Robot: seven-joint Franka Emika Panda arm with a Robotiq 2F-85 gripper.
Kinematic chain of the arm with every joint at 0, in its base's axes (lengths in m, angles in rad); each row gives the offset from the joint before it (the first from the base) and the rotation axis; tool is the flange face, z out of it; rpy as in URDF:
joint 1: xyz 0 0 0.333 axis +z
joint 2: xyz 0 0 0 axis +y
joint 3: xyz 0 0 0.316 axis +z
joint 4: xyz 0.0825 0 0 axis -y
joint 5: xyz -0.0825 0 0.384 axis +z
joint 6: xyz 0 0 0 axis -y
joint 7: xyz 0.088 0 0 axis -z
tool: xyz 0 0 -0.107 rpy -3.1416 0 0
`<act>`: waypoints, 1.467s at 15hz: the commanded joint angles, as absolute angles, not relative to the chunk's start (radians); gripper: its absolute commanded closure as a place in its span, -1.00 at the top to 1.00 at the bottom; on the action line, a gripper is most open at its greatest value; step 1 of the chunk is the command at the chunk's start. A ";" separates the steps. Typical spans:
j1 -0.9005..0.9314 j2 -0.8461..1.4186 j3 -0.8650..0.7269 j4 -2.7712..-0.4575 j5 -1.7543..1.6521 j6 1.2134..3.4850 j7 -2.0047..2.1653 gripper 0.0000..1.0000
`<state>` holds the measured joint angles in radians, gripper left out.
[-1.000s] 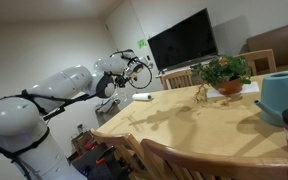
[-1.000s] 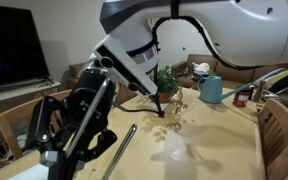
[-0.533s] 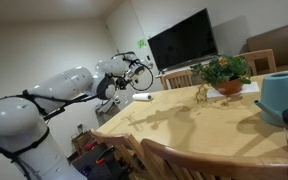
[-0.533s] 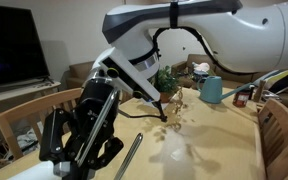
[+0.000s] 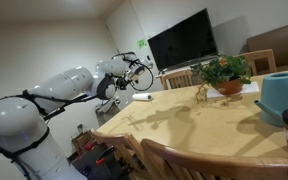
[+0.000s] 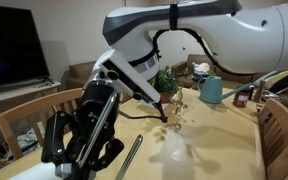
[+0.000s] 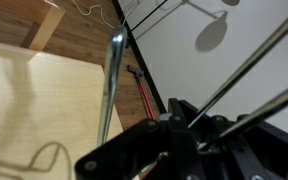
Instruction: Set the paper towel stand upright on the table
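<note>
The fingers (image 6: 84, 150) were clamped fully shut, seemingly on the paper towel stand (image 7: 110, 85), its slim post slanting just beside them above the tabletop (image 6: 209, 150), not upright.

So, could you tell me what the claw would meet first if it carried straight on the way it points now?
Probably the wall beyond the table: the claw, shut on the paper towel stand, points nearly level, out past the table's edge. Depth is unclear, so it could slip past toward the floor.

white arm (image 5: 59, 85), blk gripper (image 6: 79, 160), blk cables (image 6: 184, 25)
</note>
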<state>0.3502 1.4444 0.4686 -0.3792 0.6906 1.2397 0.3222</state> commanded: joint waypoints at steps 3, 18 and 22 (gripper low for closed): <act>0.353 1.433 0.407 -0.365 0.682 1.373 0.466 -0.97; 0.297 1.432 0.440 -0.390 0.731 1.512 0.768 -0.24; 0.297 1.429 0.441 -0.391 0.750 1.516 0.771 0.37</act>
